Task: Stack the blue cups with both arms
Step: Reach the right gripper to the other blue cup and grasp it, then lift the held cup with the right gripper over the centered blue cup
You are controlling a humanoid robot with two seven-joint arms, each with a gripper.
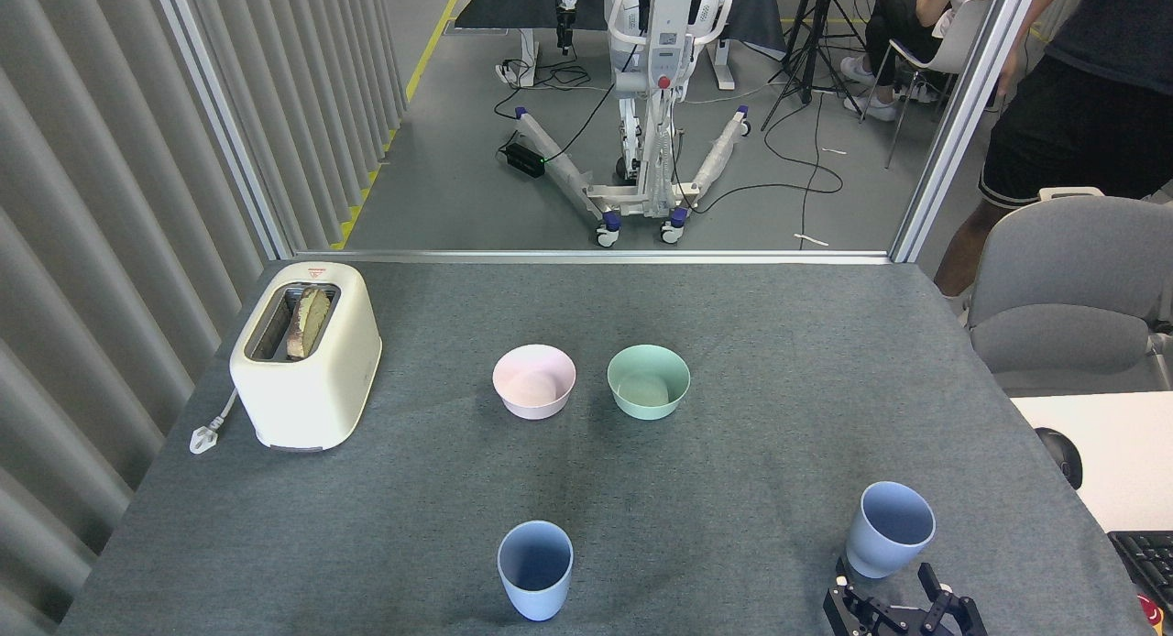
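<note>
Two pale blue cups stand upright and apart on the grey table. One blue cup (535, 569) is near the front edge at centre, the other blue cup (889, 528) at the front right. My right gripper (893, 588) comes up from the bottom edge just below the right cup, its black fingers (937, 588) spread open with nothing held and their tips on either side of the cup's base. My left gripper is out of view.
A pink bowl (534, 380) and a mint-green bowl (648, 380) sit mid-table. A cream toaster (306, 353) with bread stands at the left. A person (1054, 114) stands beyond the table's right side by a grey chair (1072, 288).
</note>
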